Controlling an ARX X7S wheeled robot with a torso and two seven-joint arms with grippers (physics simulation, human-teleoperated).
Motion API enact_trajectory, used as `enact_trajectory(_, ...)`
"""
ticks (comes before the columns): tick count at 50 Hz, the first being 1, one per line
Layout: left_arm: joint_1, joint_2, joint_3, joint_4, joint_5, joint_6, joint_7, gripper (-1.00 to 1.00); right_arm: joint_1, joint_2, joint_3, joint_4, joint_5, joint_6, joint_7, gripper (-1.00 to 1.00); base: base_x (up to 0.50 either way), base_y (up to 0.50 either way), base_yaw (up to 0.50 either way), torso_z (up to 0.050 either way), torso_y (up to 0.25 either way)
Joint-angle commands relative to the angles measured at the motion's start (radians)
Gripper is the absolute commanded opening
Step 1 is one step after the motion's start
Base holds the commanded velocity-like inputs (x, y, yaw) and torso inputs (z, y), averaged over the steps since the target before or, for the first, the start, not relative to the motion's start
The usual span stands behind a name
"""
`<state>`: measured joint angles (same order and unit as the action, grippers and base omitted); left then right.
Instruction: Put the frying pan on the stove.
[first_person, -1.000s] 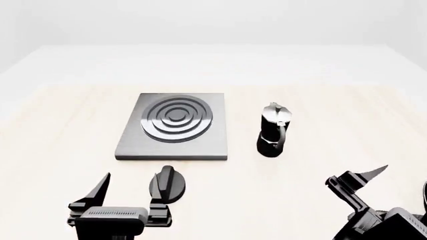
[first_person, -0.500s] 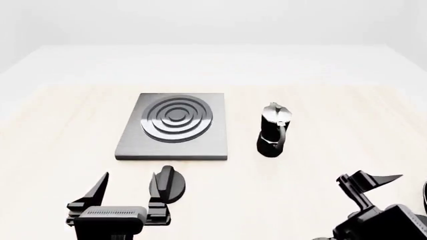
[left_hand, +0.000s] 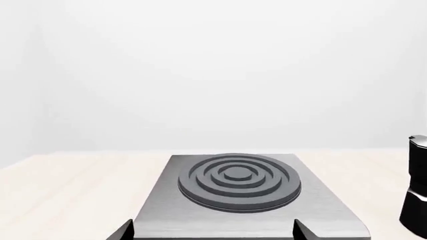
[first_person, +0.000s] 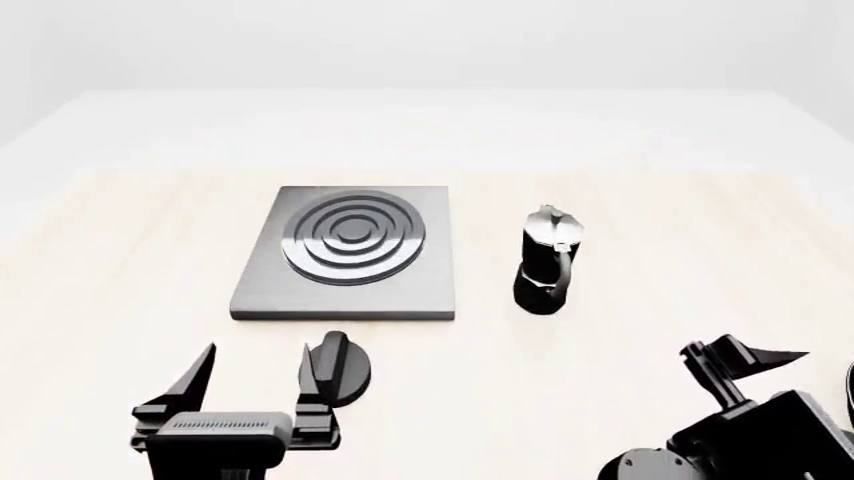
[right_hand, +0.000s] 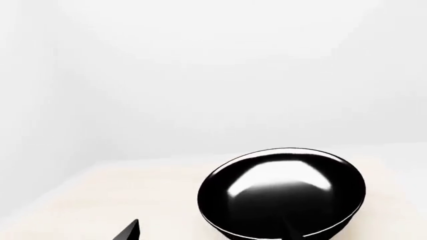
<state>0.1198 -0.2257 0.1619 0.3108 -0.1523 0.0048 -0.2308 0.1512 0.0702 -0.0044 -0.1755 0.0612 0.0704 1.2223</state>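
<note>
Frying pan (right_hand: 283, 192): unheld before right gripper (right_hand: 213, 231), jaws spread for its grasp. Stove (first_person: 350, 251): bare, awaiting pan. Left gripper (first_person: 254, 375): jaws apart, empty.

My left gripper (first_person: 254, 375) is all matte black: two pointy, blade-like fingers on a boxy body with a ribbed grille strip. My right gripper (first_person: 745, 356) has the same black, angular look.

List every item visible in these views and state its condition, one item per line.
stove: flat on the table, nothing on it.
frying pan: upright on the table, empty, ungrasped.
moka pot: upright, lid shut, beside the stove.
knob: on the table, near the stove's front edge.
left gripper: open, empty.
right gripper: open, empty.
</note>
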Motion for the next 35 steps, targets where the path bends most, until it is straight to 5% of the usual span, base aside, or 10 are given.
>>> enact_trajectory(1, -0.004, -0.009, 0.007, -0.002, -0.009, 0.002, -0.01, 1.0, 0.036, 0.001, 0.019, 0.073, 0.039, -0.011, 0.032, 1.0, 0.0, 0.0, 0.0, 0.0, 0.0)
enact_trajectory(35, -0.007, -0.032, 0.024, -0.002, -0.026, 0.01, -0.034, 1.0, 0.13, 0.018, 0.081, 0.315, 0.177, -0.034, 0.054, 1.0, 0.0, 0.0, 0.0, 0.0, 0.0)
